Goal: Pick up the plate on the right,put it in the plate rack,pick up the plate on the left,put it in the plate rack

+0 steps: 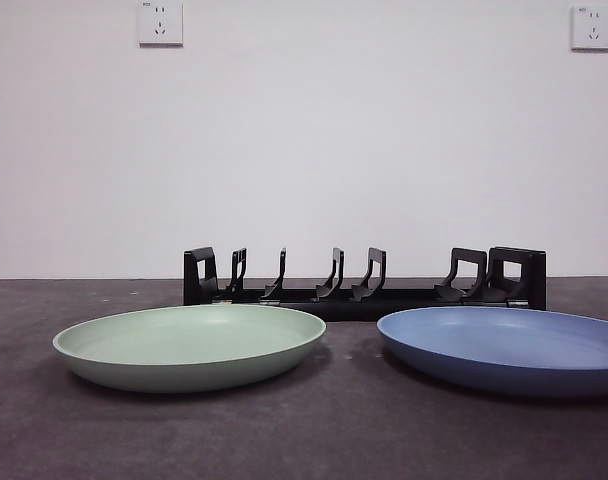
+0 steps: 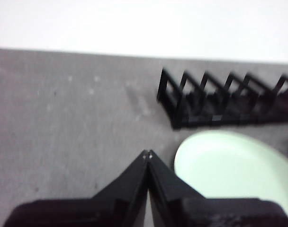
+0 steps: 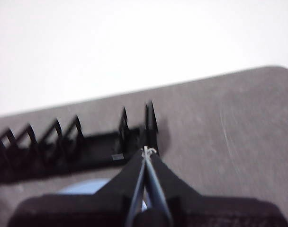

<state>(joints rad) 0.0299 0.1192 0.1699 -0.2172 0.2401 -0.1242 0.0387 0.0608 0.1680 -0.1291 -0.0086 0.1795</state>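
Observation:
A pale green plate (image 1: 191, 344) lies flat on the dark table at the left, and a blue plate (image 1: 509, 347) lies flat at the right. Behind them stands the black plate rack (image 1: 364, 282), holding nothing. No arm shows in the front view. My left gripper (image 2: 147, 154) is shut and holds nothing, hovering beside the green plate (image 2: 229, 170) with the rack (image 2: 220, 101) beyond. My right gripper (image 3: 148, 150) is shut too, above the blue plate (image 3: 89, 187), most of which its body hides, near the end of the rack (image 3: 73, 146).
The dark table (image 1: 304, 430) runs to a white wall with two sockets (image 1: 160, 22) high up. Bare table lies in front of both plates and to the outer side of each gripper.

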